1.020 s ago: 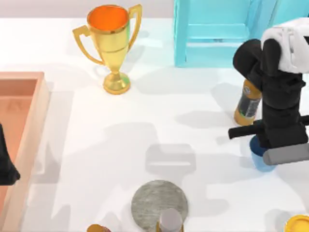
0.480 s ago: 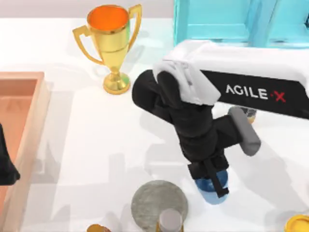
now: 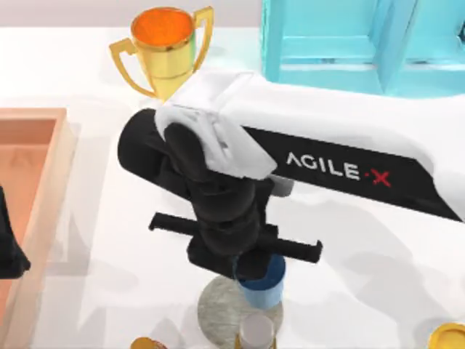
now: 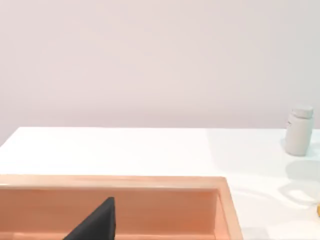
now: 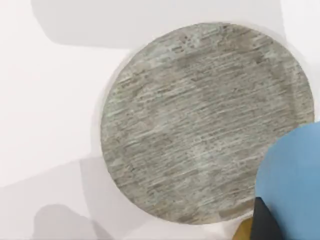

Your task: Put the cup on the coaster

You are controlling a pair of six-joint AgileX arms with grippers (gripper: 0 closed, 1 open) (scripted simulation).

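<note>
My right gripper (image 3: 253, 267) is shut on the blue cup (image 3: 264, 288), near the table's front edge at its middle. The cup hangs over the right part of the grey mottled coaster (image 3: 220, 311). I cannot tell whether it touches the disc. In the right wrist view the coaster (image 5: 200, 120) lies broad and flat, and the cup (image 5: 295, 175) overlaps its rim beside one dark fingertip (image 5: 262, 224). My left gripper (image 3: 10, 254) stays parked at the left edge over the wooden tray (image 3: 43, 123).
A gold trophy (image 3: 164, 45) stands at the back left, partly behind my right arm. A cyan rack (image 3: 341, 43) is at the back right. A grey-capped bottle (image 3: 255, 332) touches the coaster's front edge. A yellow round thing (image 3: 449, 339) sits at the front right corner.
My right arm has swung from the table's right side to the middle, carrying the blue cup leftward until it is over the coaster. The left arm has not moved.
</note>
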